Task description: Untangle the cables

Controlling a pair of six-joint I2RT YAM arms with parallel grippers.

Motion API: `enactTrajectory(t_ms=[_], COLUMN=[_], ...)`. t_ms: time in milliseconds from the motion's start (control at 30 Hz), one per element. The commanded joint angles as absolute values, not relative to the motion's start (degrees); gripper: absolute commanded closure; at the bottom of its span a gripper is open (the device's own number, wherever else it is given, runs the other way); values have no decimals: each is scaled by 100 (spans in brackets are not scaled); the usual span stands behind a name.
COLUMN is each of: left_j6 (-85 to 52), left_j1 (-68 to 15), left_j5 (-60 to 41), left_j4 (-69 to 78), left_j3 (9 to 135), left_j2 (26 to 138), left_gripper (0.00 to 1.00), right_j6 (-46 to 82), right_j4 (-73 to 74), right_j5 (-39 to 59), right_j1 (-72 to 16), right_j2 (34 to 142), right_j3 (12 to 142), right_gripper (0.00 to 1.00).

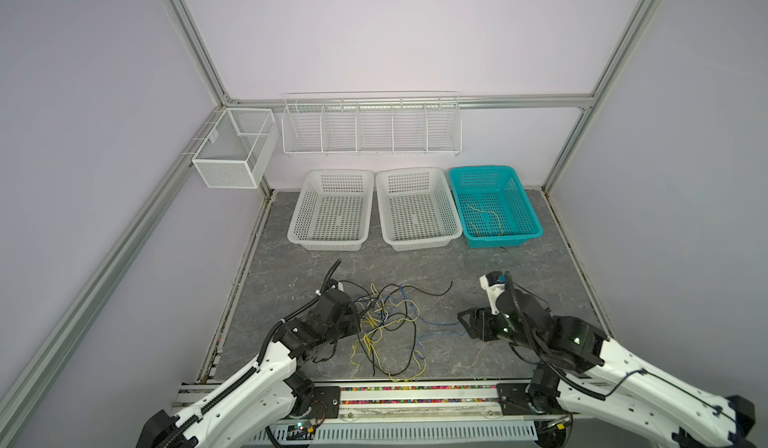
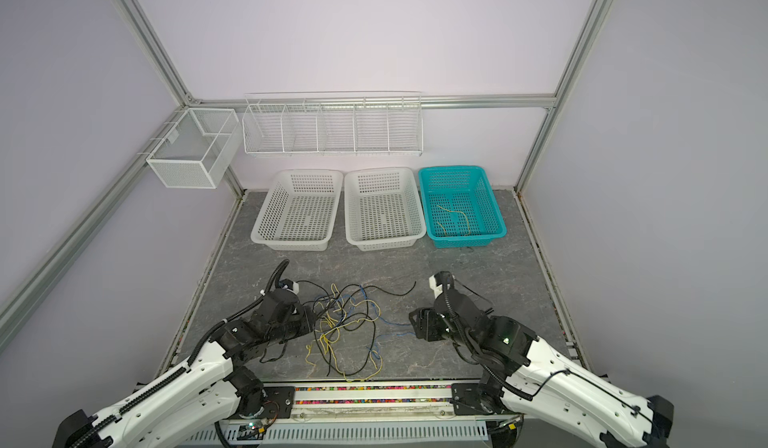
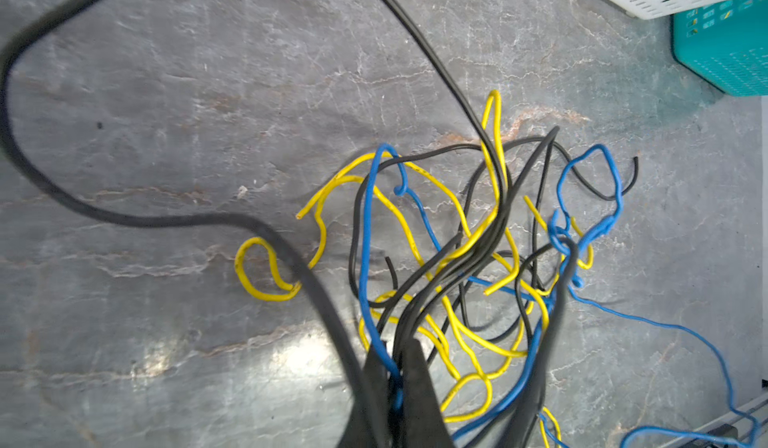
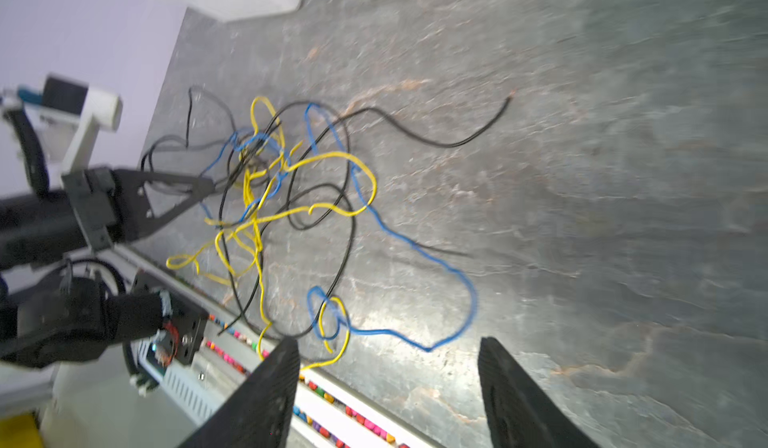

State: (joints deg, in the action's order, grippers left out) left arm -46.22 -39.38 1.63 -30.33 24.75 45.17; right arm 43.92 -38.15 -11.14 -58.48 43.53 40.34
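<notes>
pinching the cables (image 3: 365, 238), the left hand (image 3: 395, 367) reaches low into them; the right hand (image 4: 389, 342) hangs spread.

Teal basket (image 1: 503, 240) beside white baskets (image 1: 419, 242)

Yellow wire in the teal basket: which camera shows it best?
Both top views: the yellow wire lies clearly inside the teal basket. The left wrist view catches only a basket corner; the right wrist view shows neither.

overhead pair; close wrist views share cables (image 3: 473, 246)
</notes>
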Motion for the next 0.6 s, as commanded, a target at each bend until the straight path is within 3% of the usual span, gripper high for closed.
enactTrajectory(t_ms=[0,200,400,567], left_j6=[-4496,-4328,-4316,-4275], left_j1=[-3914,-3911,-3911,-3911], left_j5=[172,177,-21,-76], left_j4=[-3220,-3423,-3367,-3384], left_j3=[2754,2721,2637,2663], left_j2=[4364,3747,3177,3345], left_gripper=[100,100,100,100], right_j6=[4027,3657,2640,1998], right_j4=[-3434,-3207,-1984,-1665], right_j5=[-1365,-1860,-990,-794], right_j1=[-6351,-6303,-6240,-6232], right_j2=[4986,5643,5975,6730], right_j3=[4376,4410,4313,4561], right_gripper=[29,25,25,26])
